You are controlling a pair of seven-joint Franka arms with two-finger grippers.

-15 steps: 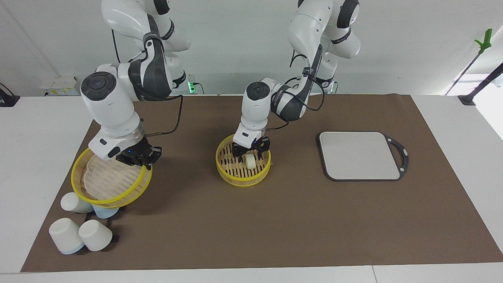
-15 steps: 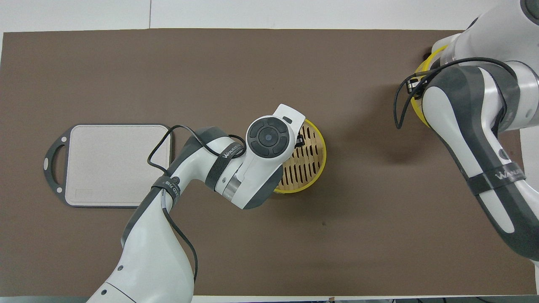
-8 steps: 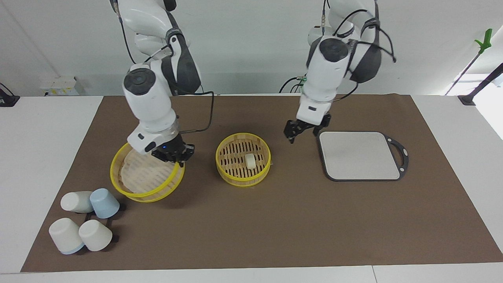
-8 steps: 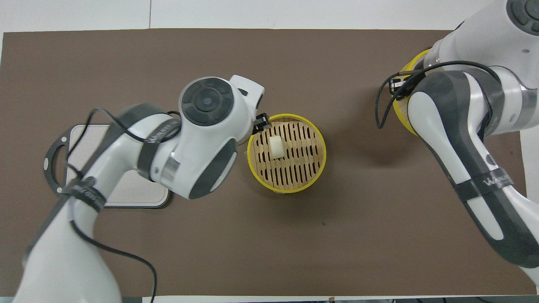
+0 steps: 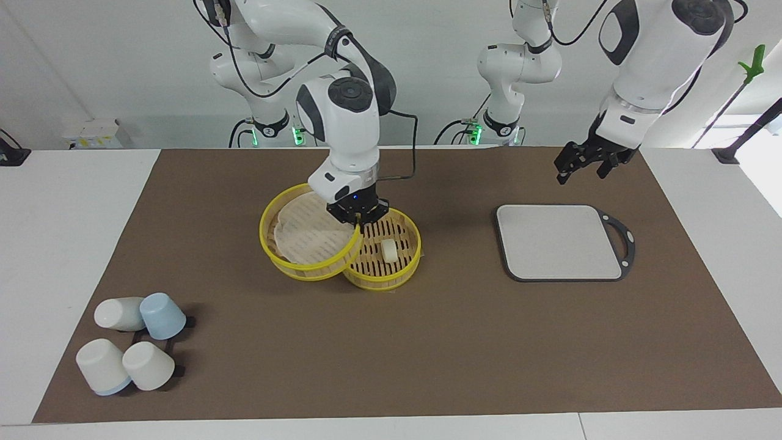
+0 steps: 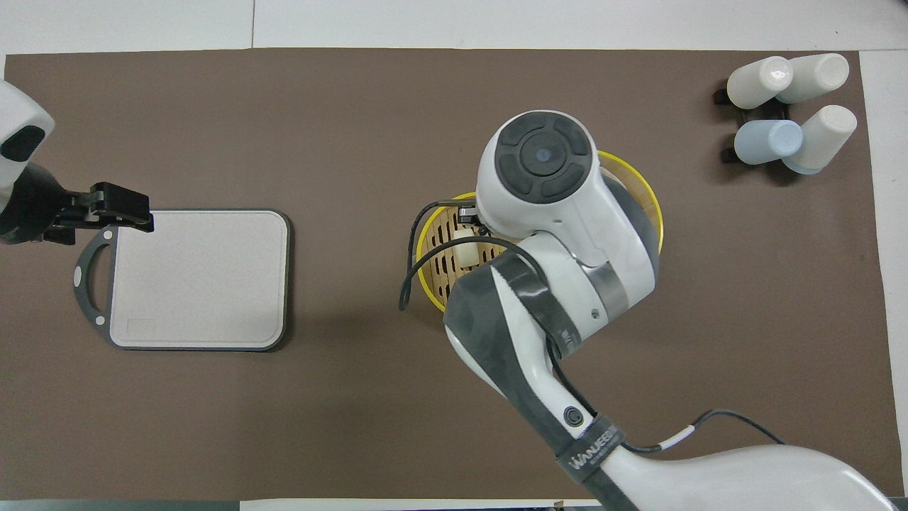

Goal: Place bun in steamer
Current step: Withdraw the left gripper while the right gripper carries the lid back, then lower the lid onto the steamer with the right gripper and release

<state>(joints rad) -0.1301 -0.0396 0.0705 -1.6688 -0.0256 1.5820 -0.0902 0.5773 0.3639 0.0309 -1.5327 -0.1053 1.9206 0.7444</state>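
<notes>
Gripping the lid (image 5: 308,235) by its yellow rim, my right gripper (image 5: 358,215) hangs it tilted, overlapping the steamer's (image 5: 408,260) edge. I see the bun (image 5: 388,249) lying on the slats inside. My left gripper (image 5: 588,160), fingers parted and holding nothing, hovers near the grey board's (image 5: 559,241) handle end.

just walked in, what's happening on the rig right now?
The bun already lies on the slatted floor of the steamer in the middle of the mat. The right gripper holds the yellow-rimmed lid by its rim, tilted and partly overlapping the steamer, not yet seated on it. The left gripper hangs open in the air near the grey board, holding nothing. Four cups sit at the right arm's end of the table.
</notes>
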